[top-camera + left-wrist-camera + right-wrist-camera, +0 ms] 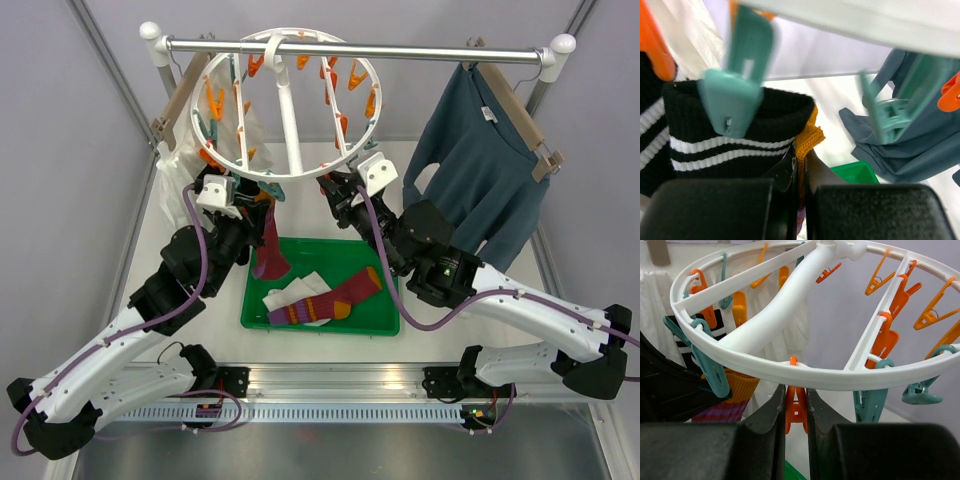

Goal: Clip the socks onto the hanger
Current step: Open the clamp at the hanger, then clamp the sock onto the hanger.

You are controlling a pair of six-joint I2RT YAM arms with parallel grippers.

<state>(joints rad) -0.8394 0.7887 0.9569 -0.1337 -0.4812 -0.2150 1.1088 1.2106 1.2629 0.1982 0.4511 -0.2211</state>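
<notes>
The white ring hanger (pixel 289 120) hangs from the rail, with orange and teal clips round its rim (pixel 840 377). My left gripper (pixel 801 160) is shut on the orange cuff of a maroon-and-orange sock (pixel 810 137), which dangles below it (pixel 270 245) just under the ring's near-left edge. Beside it, a teal clip (pixel 732 105) holds a black sock with white stripes (pixel 740 145). My right gripper (pixel 796 395) is under the ring's near edge (pixel 335 190), its fingers pressed on both sides of an orange clip (pixel 796 410). Another striped sock (pixel 330 300) and a white sock (pixel 295 292) lie in the tray.
A green tray (pixel 385 320) sits on the table below the hanger. A teal-blue shirt (pixel 480 170) hangs on a wooden hanger at the right of the metal rail (pixel 350 48). A white sheer garment (pixel 175 170) hangs at the left.
</notes>
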